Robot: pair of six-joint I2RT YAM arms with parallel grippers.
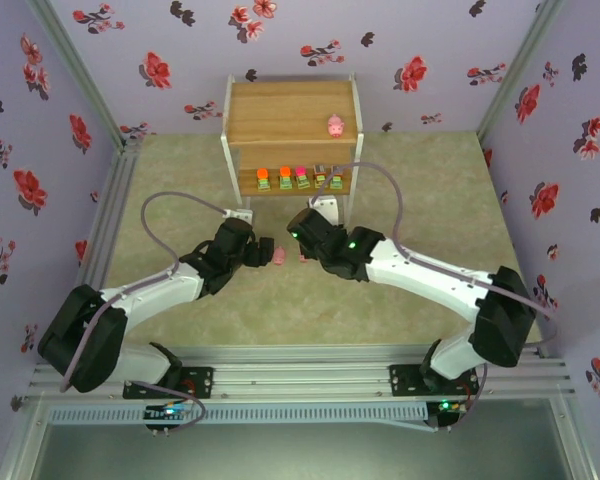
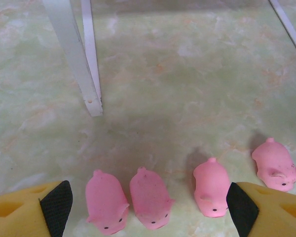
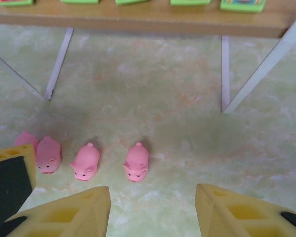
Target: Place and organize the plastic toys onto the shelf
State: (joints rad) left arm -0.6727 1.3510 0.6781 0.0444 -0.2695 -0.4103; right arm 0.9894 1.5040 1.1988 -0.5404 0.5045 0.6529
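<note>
Your left gripper (image 2: 149,211) is wide open, empty, pink pigs (image 2: 106,202) between its fingertips, contact unclear. Your right gripper (image 3: 152,207) is partly open, empty, pigs ahead-left.

The green pieces (image 3: 240,5) on the shelf (image 3: 138,22)'s lower board are cut by the top edge; before the shelf, the leftmost pig (image 3: 23,139) is half hidden behind a yellow finger (image 3: 5,156).

The shelf (image 1: 280,110) stands at the far middle of the table (image 1: 420,200); one pig (image 1: 334,126) sits on its top board toward the right end; five blocks (image 1: 300,178) line its lower board side by side. Four pigs (image 2: 149,197) lie in a row on the table before the shelf.
</note>
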